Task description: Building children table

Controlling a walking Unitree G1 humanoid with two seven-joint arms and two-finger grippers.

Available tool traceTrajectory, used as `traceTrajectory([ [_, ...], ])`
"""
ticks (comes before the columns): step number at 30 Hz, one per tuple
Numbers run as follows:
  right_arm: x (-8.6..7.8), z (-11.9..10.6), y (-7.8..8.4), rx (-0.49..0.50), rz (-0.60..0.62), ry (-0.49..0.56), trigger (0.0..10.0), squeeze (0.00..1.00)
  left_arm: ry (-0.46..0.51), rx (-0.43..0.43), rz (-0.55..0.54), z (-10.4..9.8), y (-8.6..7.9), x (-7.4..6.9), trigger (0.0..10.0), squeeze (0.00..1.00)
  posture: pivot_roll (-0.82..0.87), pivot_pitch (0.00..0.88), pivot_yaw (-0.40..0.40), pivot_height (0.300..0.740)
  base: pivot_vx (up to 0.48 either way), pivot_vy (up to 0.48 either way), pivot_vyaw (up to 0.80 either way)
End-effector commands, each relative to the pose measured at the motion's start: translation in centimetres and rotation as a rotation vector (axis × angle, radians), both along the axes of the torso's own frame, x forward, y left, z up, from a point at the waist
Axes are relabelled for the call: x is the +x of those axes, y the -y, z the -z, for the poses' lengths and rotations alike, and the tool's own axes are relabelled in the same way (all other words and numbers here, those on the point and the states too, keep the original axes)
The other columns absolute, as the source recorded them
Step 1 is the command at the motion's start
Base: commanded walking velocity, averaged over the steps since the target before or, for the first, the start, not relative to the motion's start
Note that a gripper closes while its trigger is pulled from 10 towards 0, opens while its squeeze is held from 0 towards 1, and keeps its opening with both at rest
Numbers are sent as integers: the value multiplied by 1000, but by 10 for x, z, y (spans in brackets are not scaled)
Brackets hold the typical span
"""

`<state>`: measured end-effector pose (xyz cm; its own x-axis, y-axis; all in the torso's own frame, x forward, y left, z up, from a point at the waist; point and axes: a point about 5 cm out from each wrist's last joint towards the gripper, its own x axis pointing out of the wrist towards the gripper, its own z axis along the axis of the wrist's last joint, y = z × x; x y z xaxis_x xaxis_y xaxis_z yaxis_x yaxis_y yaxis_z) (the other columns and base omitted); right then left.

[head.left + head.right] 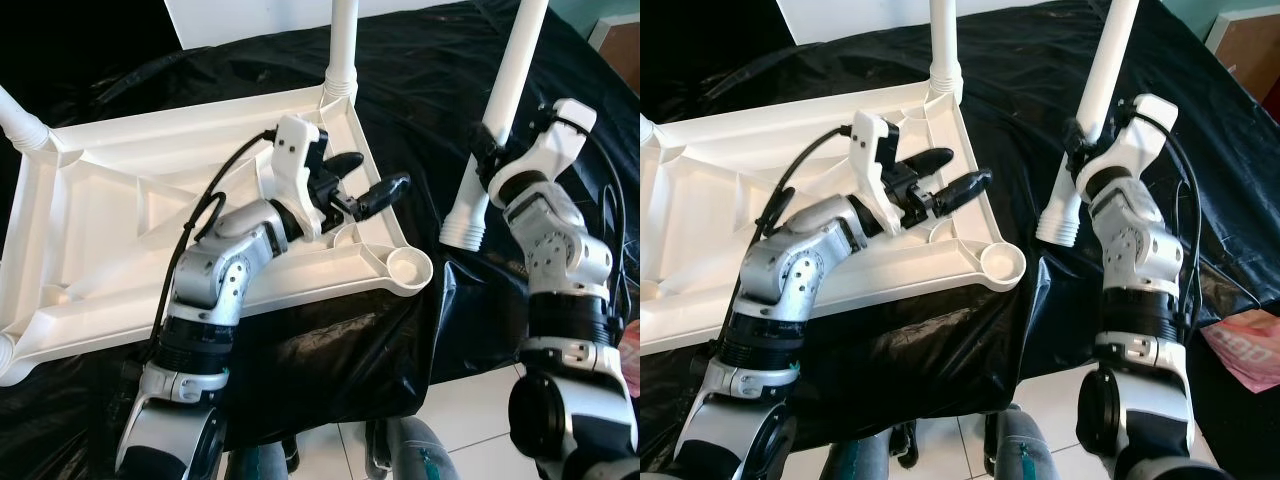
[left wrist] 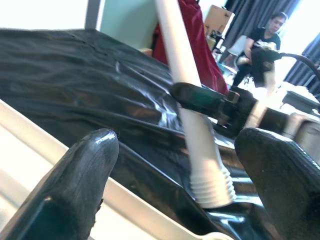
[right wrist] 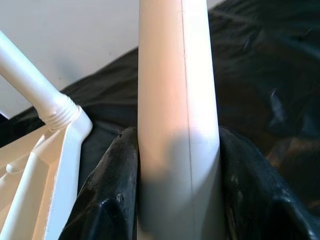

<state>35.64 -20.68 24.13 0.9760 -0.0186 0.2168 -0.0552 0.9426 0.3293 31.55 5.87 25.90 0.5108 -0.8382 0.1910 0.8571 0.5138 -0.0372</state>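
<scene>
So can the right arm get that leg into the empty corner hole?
Probably yes. The right gripper holds the leg close beside the hole, which sits open. The left gripper hovers just above the tabletop.

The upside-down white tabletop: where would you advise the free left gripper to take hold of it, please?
Probably the raised edge rail beside the empty corner socket. The tabletop lies flat on the black sheet, ribs up, so that rim is pinchable. Left gripper hovers open just above it; come straight down from above.
</scene>
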Motion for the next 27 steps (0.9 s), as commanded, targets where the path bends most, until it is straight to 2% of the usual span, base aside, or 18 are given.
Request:
traceTrajectory([
  [1,-6,-6,-2,-10,-8,75,10000,0,22,-3,-11,-1,1,1,10000,1000,-14,138,-3,740,0,0,0],
  [2,-10,-9,-4,-17,-17,121,10000,0,29,-17,-9,-3,0,2,10000,1000,-14,138,-3,740,0,0,0],
  [9,-15,-13,-9,-62,-35,182,10000,0,57,-13,-28,-8,0,7,10000,1000,-14,135,-7,740,0,0,0],
  [10,-21,-16,-19,-131,-78,239,10000,0,80,-10,-64,-15,1,13,10000,0,-15,126,-6,740,0,0,0],
  [17,-26,-17,-32,-213,-137,288,10000,0,108,-36,-36,-23,3,13,10000,0,-16,118,-4,740,0,0,0],
  [21,-29,-15,-43,-299,-206,315,10000,0,136,-102,26,-31,3,8,10000,0,-22,91,-4,740,0,0,0],
  [25,-30,-15,-45,-321,-226,324,10000,0,143,-115,33,-33,3,8,10000,0,-22,91,-4,740,0,0,0],
  [27,-30,-12,-47,-363,-257,329,10000,0,157,-107,50,-34,4,10,10000,0,-26,56,1,740,0,0,0],
])
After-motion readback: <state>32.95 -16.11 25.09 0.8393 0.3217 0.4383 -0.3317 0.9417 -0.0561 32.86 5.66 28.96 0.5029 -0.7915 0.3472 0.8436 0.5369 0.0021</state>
